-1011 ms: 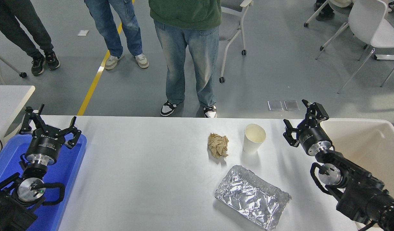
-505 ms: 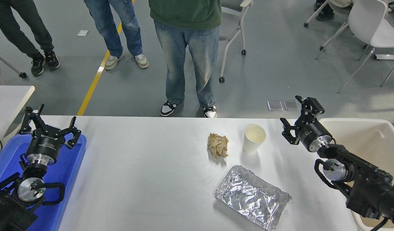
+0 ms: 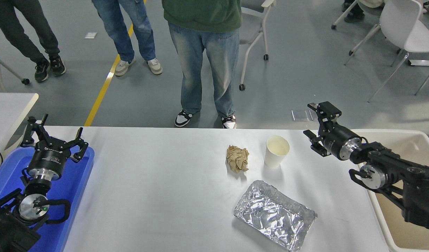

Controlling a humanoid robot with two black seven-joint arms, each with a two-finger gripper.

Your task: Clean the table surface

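The white table surface (image 3: pixel 158 182) fills the lower middle of the head view. On it stand a white paper cup (image 3: pixel 277 151), upright and empty, a crumpled brown paper ball (image 3: pixel 237 158) to its left, and a crinkled foil packet (image 3: pixel 275 214) nearer me. My right gripper (image 3: pixel 310 119) is open and empty, a short way right of the cup, pointing left along the table's far edge. My left gripper (image 3: pixel 53 128) is open and parked at the lower left over the blue tray.
A flat blue tray (image 3: pixel 72 189) lies at the table's left end. A cream bin (image 3: pixel 403 224) sits at the right end under my right arm. Several people stand beyond the far edge, one (image 3: pixel 204 52) close behind it, left of the cup. A smaller white table corner (image 3: pixel 11 105) shows at left.
My right gripper has risen and swung to point left toward the cup, its arm moving right over the bin. The objects and left arm have not moved.
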